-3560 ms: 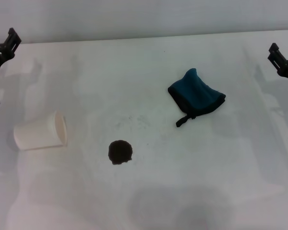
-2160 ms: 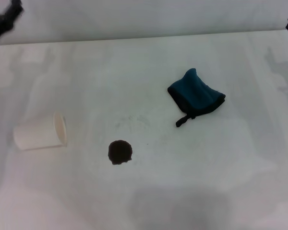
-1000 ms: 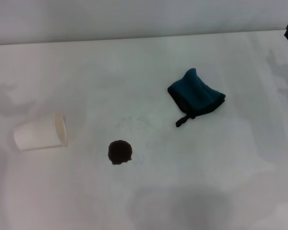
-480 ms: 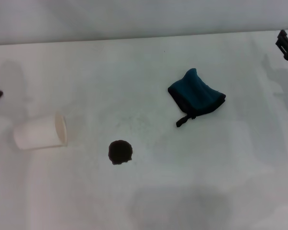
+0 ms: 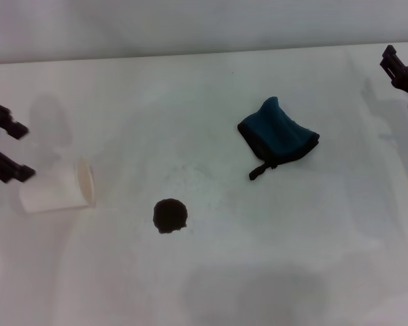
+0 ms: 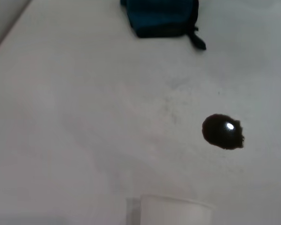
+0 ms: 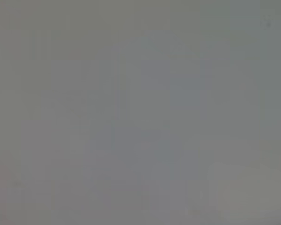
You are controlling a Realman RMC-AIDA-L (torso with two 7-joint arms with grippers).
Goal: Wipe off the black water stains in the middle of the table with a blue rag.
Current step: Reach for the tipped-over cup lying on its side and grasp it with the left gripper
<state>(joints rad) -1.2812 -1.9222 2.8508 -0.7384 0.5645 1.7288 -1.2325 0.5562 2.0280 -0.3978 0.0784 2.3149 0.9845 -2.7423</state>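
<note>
Nearby, the open left end effector (image 5: 10, 151) flanks a smooth paper cup (image 5: 58, 188).

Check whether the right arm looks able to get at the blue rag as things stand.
Probably yes. The right claw sits at the table's far right edge, and only bare tabletop lies between it and the blue rag. The paper cup and stain lie elsewhere.

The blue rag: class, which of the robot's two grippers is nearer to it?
The right gripper is nearer, up at the table's far right edge beyond the blue rag. The left gripper is far across, at the left edge by the paper cup.
</note>
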